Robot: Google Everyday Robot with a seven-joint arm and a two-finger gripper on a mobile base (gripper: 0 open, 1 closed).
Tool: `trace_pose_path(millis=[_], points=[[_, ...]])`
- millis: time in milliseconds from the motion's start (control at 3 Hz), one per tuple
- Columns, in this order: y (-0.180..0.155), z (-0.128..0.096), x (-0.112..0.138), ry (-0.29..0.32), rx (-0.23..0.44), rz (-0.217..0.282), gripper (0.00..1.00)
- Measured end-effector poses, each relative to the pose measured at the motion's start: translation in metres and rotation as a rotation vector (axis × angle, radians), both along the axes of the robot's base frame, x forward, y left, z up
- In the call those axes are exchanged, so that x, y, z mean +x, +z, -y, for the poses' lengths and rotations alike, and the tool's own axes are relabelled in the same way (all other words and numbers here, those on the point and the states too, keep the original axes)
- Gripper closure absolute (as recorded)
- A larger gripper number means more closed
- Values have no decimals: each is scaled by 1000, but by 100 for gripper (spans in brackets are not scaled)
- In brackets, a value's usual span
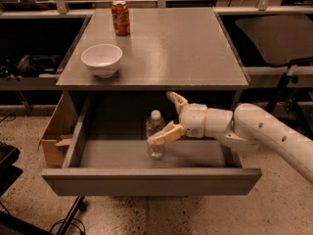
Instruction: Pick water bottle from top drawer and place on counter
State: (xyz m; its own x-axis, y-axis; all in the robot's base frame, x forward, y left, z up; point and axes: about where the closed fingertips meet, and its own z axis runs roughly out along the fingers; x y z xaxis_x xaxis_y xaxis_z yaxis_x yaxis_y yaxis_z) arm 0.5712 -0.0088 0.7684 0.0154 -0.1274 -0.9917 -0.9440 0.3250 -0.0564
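The water bottle point(155, 127), clear with a white cap, stands upright near the middle of the open top drawer point(146, 179). My gripper point(162, 118) reaches in from the right at bottle height and is open. Its near finger point(165, 134) lies across the front of the bottle's lower half. Its far finger point(175, 100) points up behind and to the right of the bottle. The bottle stands on the drawer floor. The counter point(171, 43) is the grey cabinet top above the drawer.
A white bowl point(101, 58) sits on the counter's front left and a red soda can point(120, 17) at its back left. A cardboard box point(56, 136) stands left of the drawer. The counter's edge overhangs the drawer's rear.
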Motion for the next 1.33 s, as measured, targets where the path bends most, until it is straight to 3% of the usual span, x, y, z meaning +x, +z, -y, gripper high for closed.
trace_pose_path(millis=[333,1000,1333], points=[[-8,-7,9,24,-45,21,0],[-37,-8,-2,31,-89,-9,0],[-48,-7,-10,26,-101,-27,18]])
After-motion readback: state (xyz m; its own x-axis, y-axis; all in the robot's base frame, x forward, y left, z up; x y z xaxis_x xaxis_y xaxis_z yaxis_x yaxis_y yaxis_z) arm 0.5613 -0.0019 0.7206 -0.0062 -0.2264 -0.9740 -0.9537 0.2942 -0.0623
